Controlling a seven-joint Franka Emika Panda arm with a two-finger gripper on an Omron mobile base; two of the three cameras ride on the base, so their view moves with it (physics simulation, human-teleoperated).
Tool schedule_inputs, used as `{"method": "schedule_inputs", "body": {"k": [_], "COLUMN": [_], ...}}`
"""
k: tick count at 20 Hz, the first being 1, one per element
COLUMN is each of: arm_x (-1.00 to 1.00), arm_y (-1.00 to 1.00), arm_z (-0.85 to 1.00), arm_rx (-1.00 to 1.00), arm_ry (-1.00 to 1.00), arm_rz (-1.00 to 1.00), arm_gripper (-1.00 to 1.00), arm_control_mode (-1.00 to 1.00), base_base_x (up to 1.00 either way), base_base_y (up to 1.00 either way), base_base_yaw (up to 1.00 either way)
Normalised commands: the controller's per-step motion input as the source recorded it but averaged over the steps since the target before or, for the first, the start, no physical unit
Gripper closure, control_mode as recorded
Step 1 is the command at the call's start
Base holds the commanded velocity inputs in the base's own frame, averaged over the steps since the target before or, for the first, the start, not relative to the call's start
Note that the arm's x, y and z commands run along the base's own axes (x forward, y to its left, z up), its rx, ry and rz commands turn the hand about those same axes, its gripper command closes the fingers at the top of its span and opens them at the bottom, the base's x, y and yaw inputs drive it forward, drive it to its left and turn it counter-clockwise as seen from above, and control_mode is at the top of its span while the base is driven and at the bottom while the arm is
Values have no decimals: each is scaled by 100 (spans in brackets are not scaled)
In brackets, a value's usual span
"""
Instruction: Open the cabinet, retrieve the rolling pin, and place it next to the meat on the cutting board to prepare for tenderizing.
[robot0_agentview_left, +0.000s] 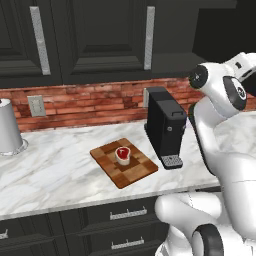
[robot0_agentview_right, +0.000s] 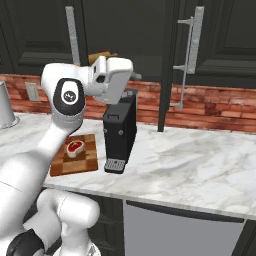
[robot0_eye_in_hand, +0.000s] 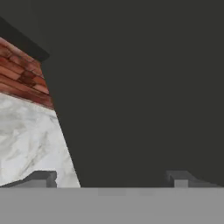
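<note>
Cabinet (robot0_agentview_right: 210, 40) door stands ajar in right base view; meat (robot0_agentview_left: 122, 154) on cutting board (robot0_agentview_left: 125, 164).

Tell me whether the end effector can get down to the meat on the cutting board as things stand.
Probably yes: the meat lies uncovered on the cutting board, with only the coffee machine beside it. The open end effector hangs higher up.
</note>
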Motion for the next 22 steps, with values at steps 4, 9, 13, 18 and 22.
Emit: {"method": "schedule_inputs", "body": {"k": [4, 9, 13, 18, 22], "arm_x": [-84, -79, -59, -26, 0], "arm_y": [93, 100, 95, 75, 55], "arm_z": [15, 21, 27, 25, 29], "arm_rx": [4, 3, 14, 22, 22], "arm_ry": [-20, -26, -27, -25, -12], "arm_rz": [1, 2, 3, 9, 21], "arm_gripper": [-100, -100, -100, -100, -100], "arm_control_mode": [-100, -100, -100, -100, -100], "base_base_x": [0, 0, 0, 0, 0], "base_base_y": [0, 0, 0, 0, 0], "base_base_yaw": [0, 0, 0, 0, 0]}}
